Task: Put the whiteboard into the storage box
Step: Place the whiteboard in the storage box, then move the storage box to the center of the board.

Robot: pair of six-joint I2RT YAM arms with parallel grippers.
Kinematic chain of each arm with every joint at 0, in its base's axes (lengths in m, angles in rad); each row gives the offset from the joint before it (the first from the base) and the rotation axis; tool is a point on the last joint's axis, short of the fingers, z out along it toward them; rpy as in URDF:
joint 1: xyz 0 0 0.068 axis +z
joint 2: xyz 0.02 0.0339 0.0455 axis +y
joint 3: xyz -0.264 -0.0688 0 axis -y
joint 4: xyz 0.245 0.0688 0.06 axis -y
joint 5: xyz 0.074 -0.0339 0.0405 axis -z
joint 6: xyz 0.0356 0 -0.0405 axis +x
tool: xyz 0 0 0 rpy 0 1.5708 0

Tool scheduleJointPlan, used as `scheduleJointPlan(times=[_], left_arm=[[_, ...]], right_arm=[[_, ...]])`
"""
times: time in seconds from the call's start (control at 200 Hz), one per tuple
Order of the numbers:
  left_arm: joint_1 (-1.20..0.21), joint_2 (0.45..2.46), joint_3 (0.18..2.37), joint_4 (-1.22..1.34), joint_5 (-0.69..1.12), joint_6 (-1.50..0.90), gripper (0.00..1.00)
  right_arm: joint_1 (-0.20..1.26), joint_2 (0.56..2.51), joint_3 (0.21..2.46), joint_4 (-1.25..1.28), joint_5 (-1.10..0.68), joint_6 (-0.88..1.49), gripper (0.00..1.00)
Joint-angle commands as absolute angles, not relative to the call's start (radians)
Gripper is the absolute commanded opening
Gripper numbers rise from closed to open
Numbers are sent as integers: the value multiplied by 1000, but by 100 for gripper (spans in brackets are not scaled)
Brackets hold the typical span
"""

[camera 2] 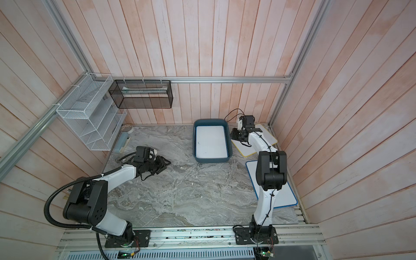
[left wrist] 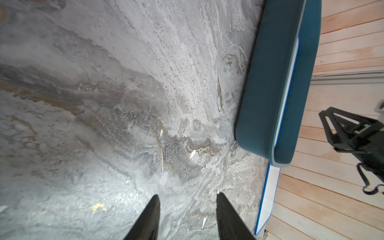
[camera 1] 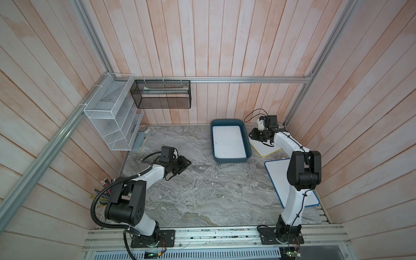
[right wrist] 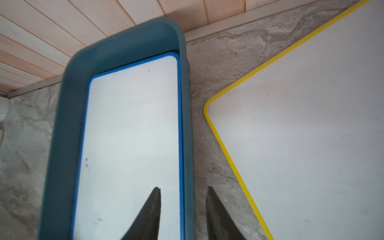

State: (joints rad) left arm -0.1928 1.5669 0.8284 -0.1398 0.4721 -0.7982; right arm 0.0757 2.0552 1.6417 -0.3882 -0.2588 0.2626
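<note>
The dark teal storage box (camera 1: 229,160) (camera 2: 210,160) (right wrist: 68,124) (left wrist: 270,83) stands at the back of the marble table. Flat inside it lies a blue-edged whiteboard (camera 1: 228,141) (camera 2: 210,141) (right wrist: 133,135). My right gripper (camera 1: 250,134) (camera 2: 232,134) (right wrist: 184,188) hovers open at the box's right wall. In the right wrist view one finger is over the board inside and the other is outside the wall; nothing is held. My left gripper (camera 1: 189,162) (camera 2: 168,162) (left wrist: 188,194) is open and empty over bare table left of the box.
A yellow-edged whiteboard (camera 1: 265,148) (camera 2: 265,135) (right wrist: 301,135) lies right of the box, under my right wrist. Another blue-edged whiteboard (camera 1: 278,175) (camera 2: 286,195) (left wrist: 268,197) lies under the right arm. A white wire rack (camera 1: 112,121) and a black mesh basket (camera 1: 161,94) hang at the back left.
</note>
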Motion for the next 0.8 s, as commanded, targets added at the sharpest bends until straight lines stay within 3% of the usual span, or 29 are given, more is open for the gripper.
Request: scheduleJointPlan(times=[0.0, 0.285, 0.575, 0.795], left_arm=[[-196, 1534, 842, -153, 462, -798, 47], [-196, 1543, 843, -146, 466, -798, 47], [-195, 1540, 851, -156, 460, -793, 46], [-194, 1541, 839, -130, 469, -808, 46]], right_arm=[[76, 2103, 1674, -444, -233, 236, 34], [107, 2167, 1684, -435, -285, 228, 28], [205, 2265, 1810, -503, -272, 156, 4], [312, 2339, 1917, -545, -278, 157, 0]])
